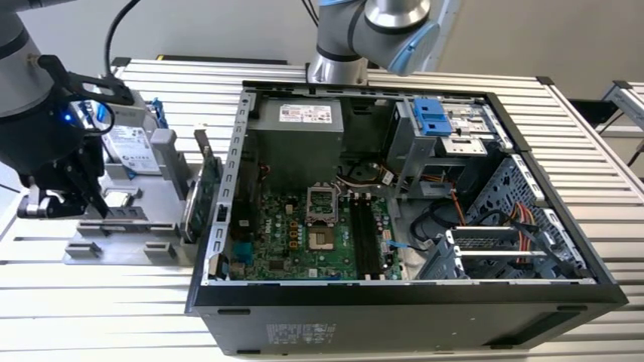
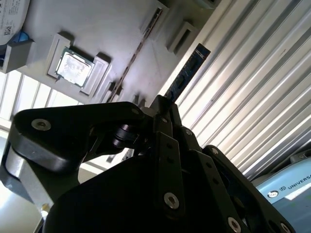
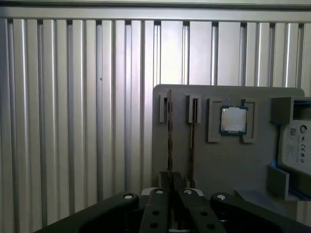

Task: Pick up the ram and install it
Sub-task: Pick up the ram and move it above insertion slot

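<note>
- Gripper (image 2: 163,104) sits at nine o'clock of the open case (image 1: 403,294) in the exterior view, above the grey fixture (image 1: 111,250).
- Fingers are clamped on the ram (image 2: 187,73), which juts out from between them.
- Your risks:
  - The hold looks to be near one end, so the stick may pivot or slip under any knock.
  - The green card (image 1: 208,194) and the case wall stand between you and the motherboard slots (image 1: 364,234), off toward three o'clock, so a low carry could clip them.
- Ram: long, thin and dark blue. It appears edge-on in the first wrist view.
</note>
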You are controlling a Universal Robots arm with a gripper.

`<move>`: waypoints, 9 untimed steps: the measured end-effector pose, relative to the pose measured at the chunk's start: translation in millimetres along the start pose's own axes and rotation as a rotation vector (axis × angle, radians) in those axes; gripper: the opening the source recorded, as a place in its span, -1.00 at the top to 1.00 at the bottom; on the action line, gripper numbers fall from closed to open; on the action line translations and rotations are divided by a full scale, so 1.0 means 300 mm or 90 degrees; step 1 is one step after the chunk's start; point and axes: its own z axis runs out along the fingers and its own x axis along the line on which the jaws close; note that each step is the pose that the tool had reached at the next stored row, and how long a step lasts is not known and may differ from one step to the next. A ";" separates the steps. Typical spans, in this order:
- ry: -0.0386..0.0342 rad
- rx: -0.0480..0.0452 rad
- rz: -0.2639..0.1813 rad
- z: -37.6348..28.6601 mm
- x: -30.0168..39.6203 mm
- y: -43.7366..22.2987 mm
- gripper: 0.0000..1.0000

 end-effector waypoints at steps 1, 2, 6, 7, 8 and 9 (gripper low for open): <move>-0.0001 0.0001 0.000 -0.003 0.000 0.000 1.00; 0.0000 0.0000 0.000 -0.006 0.000 0.000 1.00; 0.0000 0.0000 0.000 -0.017 0.000 0.000 1.00; 0.0000 0.0000 0.000 -0.019 0.000 0.000 1.00; -0.0001 0.0001 0.000 -0.021 0.000 0.000 1.00; 0.0000 0.0000 0.000 -0.023 0.000 0.000 1.00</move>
